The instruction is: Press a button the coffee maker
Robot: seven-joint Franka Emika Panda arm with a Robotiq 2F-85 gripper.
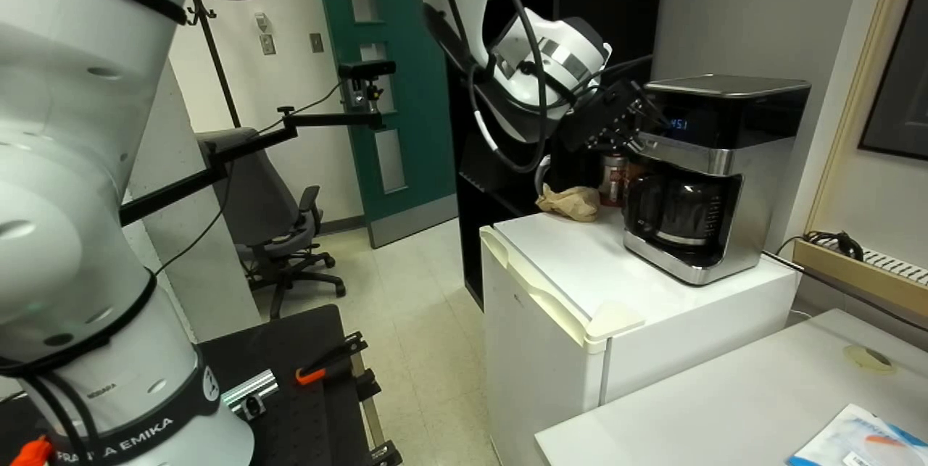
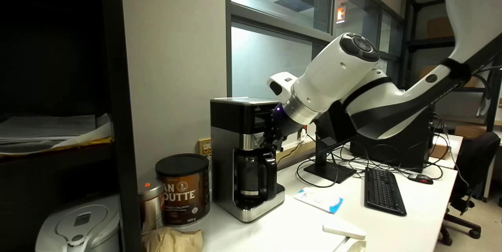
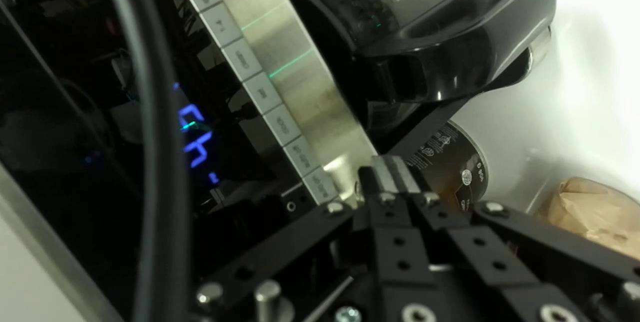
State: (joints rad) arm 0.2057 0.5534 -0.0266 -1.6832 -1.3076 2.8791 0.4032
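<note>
The coffee maker (image 1: 761, 190) (image 2: 225, 158) is a boxy black and silver machine on the white fridge (image 1: 536, 350). Its display (image 1: 678, 124) shows lit blue digits, seen turned in the wrist view (image 3: 196, 136). A row of grey buttons (image 3: 262, 92) runs along its silver band (image 3: 305, 81). The dark glass carafe (image 2: 251, 175) sits inside, its black handle (image 3: 465, 46) towards my camera side. My gripper (image 3: 392, 174) is shut and empty, its fingertips together. It is at the machine's front, by the end of the button row. I cannot tell whether the tips touch it.
A coffee can (image 2: 184, 189) (image 3: 445, 162) and a crumpled paper bag (image 2: 172, 240) (image 1: 569, 201) stand beside the machine. A black shelf (image 2: 117, 126) rises close by. A desk (image 1: 747, 386) with a packet (image 1: 863, 437) adjoins the fridge. A cable (image 3: 155, 111) crosses the wrist view.
</note>
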